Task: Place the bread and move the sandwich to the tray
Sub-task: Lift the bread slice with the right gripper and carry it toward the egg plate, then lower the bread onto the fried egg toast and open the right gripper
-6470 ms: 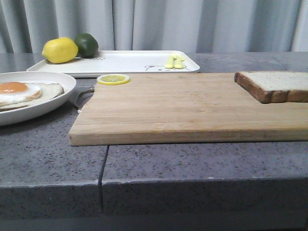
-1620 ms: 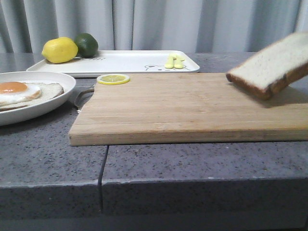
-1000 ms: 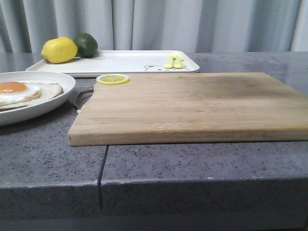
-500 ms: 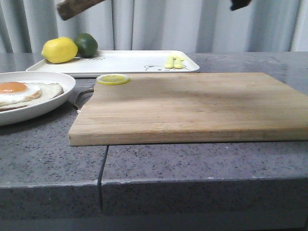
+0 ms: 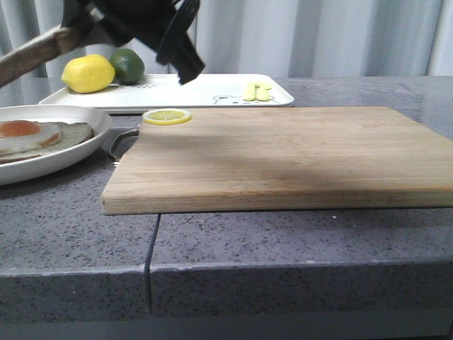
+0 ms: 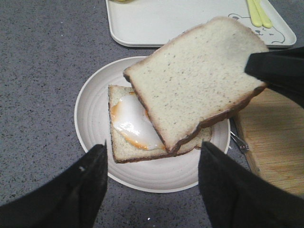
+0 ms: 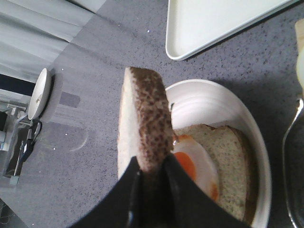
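The bread (image 6: 197, 80), a thick brown-crusted slice, hangs tilted above the plate (image 6: 92, 90), pinched at its crust by my right gripper (image 7: 149, 187), which is shut on it. In the front view the bread (image 5: 28, 55) sits at the far left under that gripper (image 5: 76, 25). Under it lies the sandwich base, a pale slice with a fried egg (image 6: 135, 124), also seen on the plate (image 5: 85, 117) and beside the bread's crust (image 7: 194, 168). My left gripper (image 6: 152, 187) stands part open well above the table, short of the plate, holding nothing. The tray (image 5: 184, 92) lies behind.
A wooden cutting board (image 5: 283, 156) fills the middle, with a lemon slice (image 5: 166, 116) at its back left corner. A lemon (image 5: 88, 74) and a lime (image 5: 127, 65) sit on the tray's left end, yellow utensils (image 5: 256, 91) on its right. A metal handle (image 5: 120, 140) lies between plate and board.
The bread left the cutting board's right end, rose out of view, and has come across to the left above the plate, carried by my right gripper.
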Available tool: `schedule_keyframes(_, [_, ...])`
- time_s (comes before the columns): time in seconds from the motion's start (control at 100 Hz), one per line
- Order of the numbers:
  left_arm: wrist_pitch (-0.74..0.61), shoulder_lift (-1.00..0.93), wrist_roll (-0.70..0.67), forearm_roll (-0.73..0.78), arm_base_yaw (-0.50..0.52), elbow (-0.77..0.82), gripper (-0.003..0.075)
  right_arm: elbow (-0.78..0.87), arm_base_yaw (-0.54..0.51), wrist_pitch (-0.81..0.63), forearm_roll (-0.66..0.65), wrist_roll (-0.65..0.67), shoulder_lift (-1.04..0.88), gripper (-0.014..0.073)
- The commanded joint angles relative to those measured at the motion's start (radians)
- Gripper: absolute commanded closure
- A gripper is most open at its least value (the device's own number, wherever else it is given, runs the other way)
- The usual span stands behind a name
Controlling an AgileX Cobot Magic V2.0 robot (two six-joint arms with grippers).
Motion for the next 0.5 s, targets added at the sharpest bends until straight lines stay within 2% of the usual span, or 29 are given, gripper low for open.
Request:
schedule_keyframes(0.0, [-0.059, 0.004, 0.000, -0.019, -0.005, -0.034, 0.0334, -0.053, 0.003, 0.015, 0.027, -0.010, -0.022, 0.0652])
schedule_keyframes(0.49, [-0.059, 0.004, 0.000, -0.019, -0.005, -0.034, 0.0334, -0.054, 0.012, 0.020, 0.037, -0.011, 0.020, 0.0652])
